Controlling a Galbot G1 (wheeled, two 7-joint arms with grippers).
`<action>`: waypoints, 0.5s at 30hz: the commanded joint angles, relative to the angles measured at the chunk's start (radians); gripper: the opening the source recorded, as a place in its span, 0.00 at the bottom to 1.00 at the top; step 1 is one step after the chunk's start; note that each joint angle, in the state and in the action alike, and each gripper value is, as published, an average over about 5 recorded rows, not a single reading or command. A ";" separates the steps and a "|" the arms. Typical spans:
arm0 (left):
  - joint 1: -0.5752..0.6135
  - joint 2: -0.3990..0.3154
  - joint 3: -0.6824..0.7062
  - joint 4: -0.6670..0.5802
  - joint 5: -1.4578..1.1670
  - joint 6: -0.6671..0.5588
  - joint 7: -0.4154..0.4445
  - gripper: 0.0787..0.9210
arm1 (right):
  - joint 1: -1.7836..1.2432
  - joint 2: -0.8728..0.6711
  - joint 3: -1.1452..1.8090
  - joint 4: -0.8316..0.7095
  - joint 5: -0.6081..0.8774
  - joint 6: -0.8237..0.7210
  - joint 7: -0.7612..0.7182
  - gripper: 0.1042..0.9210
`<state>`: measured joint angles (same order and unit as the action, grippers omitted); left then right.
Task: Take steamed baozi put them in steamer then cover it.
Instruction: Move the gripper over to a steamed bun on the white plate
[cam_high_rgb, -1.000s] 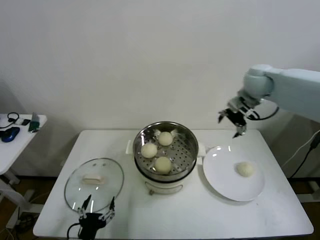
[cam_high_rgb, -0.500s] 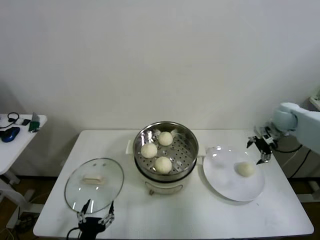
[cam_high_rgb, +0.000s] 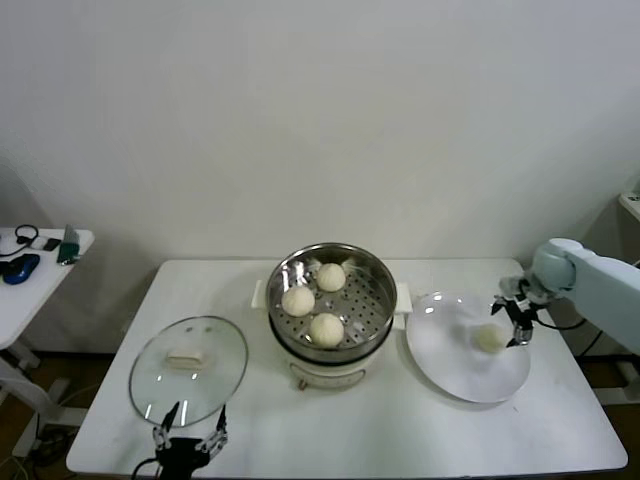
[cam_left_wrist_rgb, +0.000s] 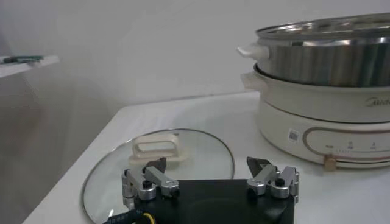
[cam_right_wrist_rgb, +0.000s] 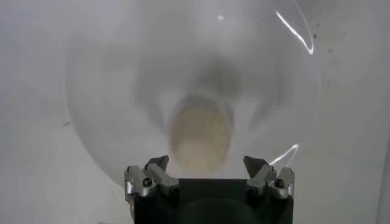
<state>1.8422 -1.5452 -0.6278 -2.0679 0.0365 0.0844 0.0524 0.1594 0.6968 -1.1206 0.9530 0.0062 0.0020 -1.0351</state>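
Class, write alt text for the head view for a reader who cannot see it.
The right gripper, open, hovers at the last baozi on a white plate. Three baozi sit in the steamer; the glass cover lies on the table beside the open left gripper.

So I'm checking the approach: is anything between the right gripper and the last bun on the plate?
Nothing visible. The open right gripper hangs right over the round cream-white bun on the flat white plate, with no object between them.
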 joint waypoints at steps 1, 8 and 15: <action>0.003 0.003 -0.001 -0.003 -0.002 0.000 0.000 0.88 | -0.075 0.051 0.057 -0.051 -0.029 -0.012 0.005 0.88; 0.003 0.004 0.003 -0.007 -0.002 0.004 0.000 0.88 | -0.077 0.042 0.052 -0.049 -0.039 -0.017 0.001 0.87; 0.001 0.003 0.005 -0.013 -0.001 0.006 0.000 0.88 | -0.051 0.036 0.054 -0.031 -0.010 -0.024 0.013 0.76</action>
<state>1.8428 -1.5418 -0.6224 -2.0794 0.0350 0.0897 0.0523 0.1128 0.7220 -1.0785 0.9281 -0.0112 -0.0189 -1.0265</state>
